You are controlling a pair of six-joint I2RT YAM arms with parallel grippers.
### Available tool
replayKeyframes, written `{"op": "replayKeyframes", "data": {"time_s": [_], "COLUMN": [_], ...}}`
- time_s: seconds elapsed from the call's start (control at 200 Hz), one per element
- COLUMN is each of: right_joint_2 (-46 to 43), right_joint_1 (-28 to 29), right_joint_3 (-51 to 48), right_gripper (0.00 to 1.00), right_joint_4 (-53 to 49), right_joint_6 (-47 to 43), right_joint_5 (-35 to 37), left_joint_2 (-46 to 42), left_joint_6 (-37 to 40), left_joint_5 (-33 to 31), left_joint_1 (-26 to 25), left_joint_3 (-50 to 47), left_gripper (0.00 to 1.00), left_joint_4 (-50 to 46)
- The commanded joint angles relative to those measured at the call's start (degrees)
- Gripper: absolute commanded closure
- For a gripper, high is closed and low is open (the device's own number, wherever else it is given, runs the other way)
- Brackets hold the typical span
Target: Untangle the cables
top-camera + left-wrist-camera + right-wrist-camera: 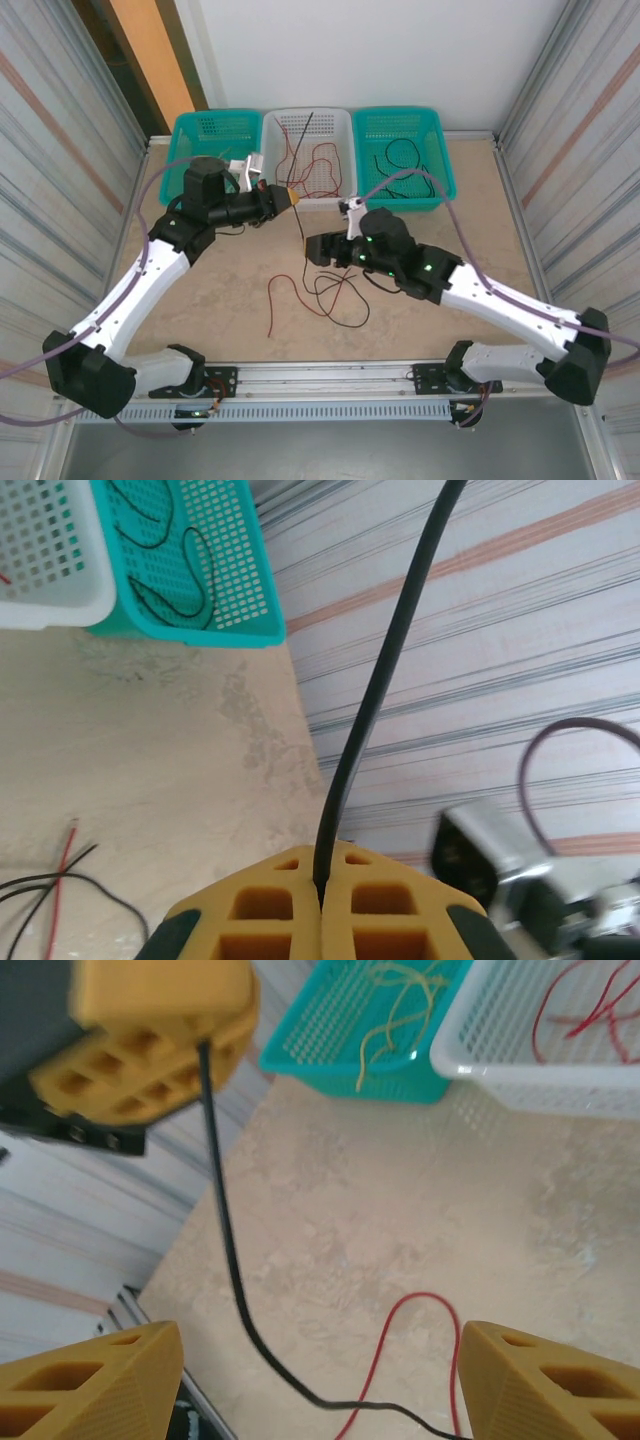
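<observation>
My left gripper [287,198] is shut on a black cable [302,235] that hangs from its yellow fingertips down into the loose black strands [340,296] on the table. In the left wrist view the jaws [323,885] are closed with that black cable [375,700] pinched between them. My right gripper [312,250] is open well above the tangle, beside the hanging strand. Its wrist view shows the wide gap [315,1390] holding nothing, the black cable [232,1280] crossing in front and a red cable [410,1305] lying below. Another view of that red cable [274,300] shows it on the table.
Three baskets line the back edge. The left teal one [205,128] holds yellowish cables [395,1000]. The white one [340,185] holds red cables [318,160]. Black cables [395,155] lie in the right teal one [445,180]. Corrugated walls flank both sides.
</observation>
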Motion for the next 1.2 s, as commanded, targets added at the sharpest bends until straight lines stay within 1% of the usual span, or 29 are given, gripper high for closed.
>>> {"op": "replayKeyframes", "data": {"time_s": [0.0, 0.06, 0.18, 0.215, 0.281, 0.301, 0.401, 0.586, 0.606, 0.857, 0.872, 0.892, 0.957, 1.022, 1.072, 1.193], "right_joint_2": [2.25, 3.04, 3.36, 3.20, 2.76, 2.58, 2.20, 3.16, 3.23, 3.27, 3.20, 2.97, 2.14, 0.79, -0.47, -3.07], "right_joint_1": [0.49, 0.60, 0.90, 1.06, 1.25, 1.33, 1.56, 2.13, 2.13, 2.19, 2.20, 2.17, 2.21, 2.16, 2.15, 0.92], "right_joint_3": [3.32, 3.66, 4.20, 4.30, 4.38, 4.33, 4.46, 5.59, 5.73, 6.41, 6.41, 6.49, 6.75, 6.83, 7.04, 8.82], "right_gripper": [0.32, 0.39, 0.61, 0.64, 0.65, 0.66, 0.81, 0.99, 1.00, 1.00, 1.00, 1.00, 1.00, 1.00, 1.00, 1.00], "right_joint_4": [2.96, 3.62, 3.01, 2.63, 1.87, 1.80, 1.28, 0.66, 0.58, 0.35, 0.25, 0.10, -0.83, -1.88, -2.75, -6.42], "right_joint_6": [1.10, 1.12, 1.02, 1.00, 0.93, 0.93, 0.70, -0.05, -0.09, -0.29, -0.30, -0.35, -0.81, -1.42, -2.24, -4.46], "right_joint_5": [-2.22, -3.56, -4.03, -3.80, -3.01, -2.77, -2.76, -2.44, -2.33, -2.39, -2.34, -2.26, -1.32, 0.06, 1.52, 5.50], "left_joint_2": [-1.84, -2.10, -2.55, -2.66, -2.75, -2.68, -2.66, -2.86, -2.99, -3.39, -3.42, -3.45, -3.86, -4.23, -4.33, -4.56], "left_joint_6": [-3.96, -3.71, -3.46, -3.11, -2.24, -1.92, -1.56, -1.76, -1.68, -0.60, -0.47, -0.31, -0.09, -0.09, 0.30, 1.98], "left_joint_5": [2.89, 2.97, 3.08, 2.95, 3.01, 2.96, 3.68, 4.09, 4.11, 4.41, 4.44, 4.53, 4.63, 4.69, 4.72, 4.56], "left_joint_1": [0.99, 1.35, 2.35, 2.76, 3.55, 3.91, 5.04, 5.33, 5.33, 5.61, 5.59, 5.64, 5.66, 5.60, 5.60, 5.62], "left_joint_3": [1.10, 1.58, 1.39, 1.31, 1.37, 1.45, 0.86, -0.10, -0.16, -0.47, -0.57, -0.76, -1.71, -2.86, -3.35, -4.12], "left_gripper": [1.00, 1.00, 1.00, 1.00, 1.00, 1.00, 1.00, 1.00, 1.00, 1.00, 0.98, 0.93, 0.72, 0.58, 0.52, 0.46], "left_joint_4": [4.09, 3.49, 3.03, 2.58, 1.46, 1.03, 0.87, 1.45, 1.45, 0.91, 0.90, 1.05, 1.89, 2.77, 2.41, 0.50]}}
